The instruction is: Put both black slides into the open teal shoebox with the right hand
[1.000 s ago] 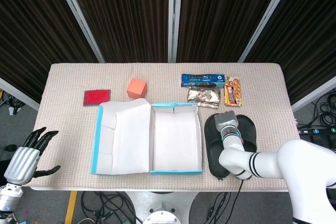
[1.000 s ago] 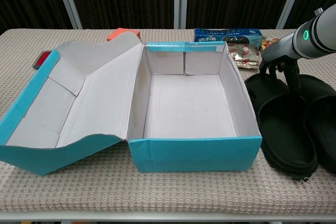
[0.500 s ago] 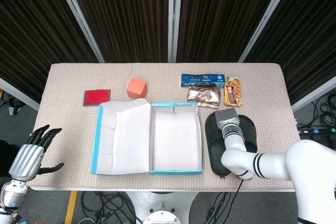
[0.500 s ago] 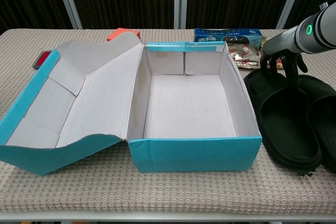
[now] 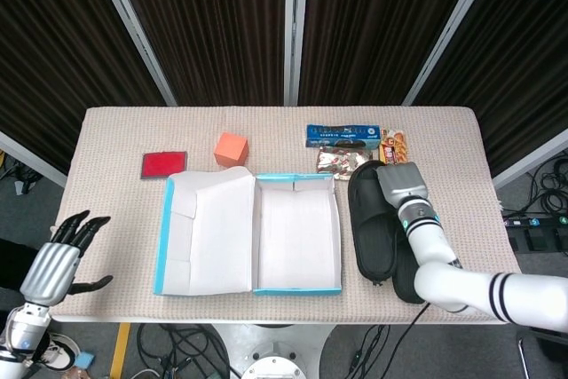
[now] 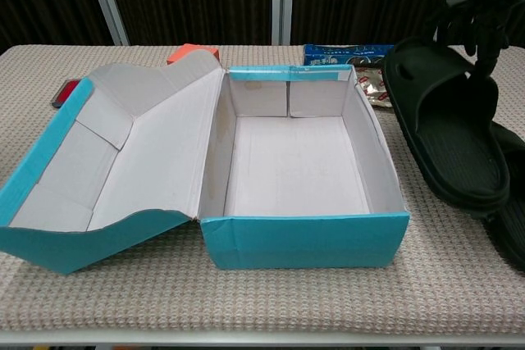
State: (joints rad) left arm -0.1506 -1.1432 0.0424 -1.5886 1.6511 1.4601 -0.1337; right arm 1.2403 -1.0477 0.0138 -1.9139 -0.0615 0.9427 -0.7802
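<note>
Right hand [image 6: 476,14] grips the strap end of one black rubber slide [image 6: 447,133], fingers closed around it; the slide is lifted and tilted in the chest view, heel end lower, hanging just right of the box's right wall. In the head view the right hand [image 5: 401,185] sits at about 3 o'clock from the box, with the held slide [image 5: 371,232] running from 12 to 6 beside it. Second black slide [image 5: 410,272] lies on the table, partly under the arm, at the held one's 4 o'clock; in the chest view only its edge [image 6: 513,231] shows at far right.

Open teal cardboard shoebox with white inside [image 5: 297,288] sits mid-table, its lid [image 5: 191,237] folded flat out at 9 o'clock. Nothing inside the box tray [image 6: 295,170].

Left hand [image 5: 53,264] hangs off the table edge at the box's 8 o'clock, fingers spread wide, holding nothing.

Beige woven tablecloth [image 5: 115,139] covers the table. Orange cube [image 5: 231,149] at 11 o'clock of the box, flat red rectangular pad [image 5: 164,164] at 10 o'clock. Blue snack packet [image 5: 342,135] at 1 o'clock, silver foil packet [image 5: 337,161] just below it, orange-red snack packet [image 5: 393,141] on the table beyond the right hand.
</note>
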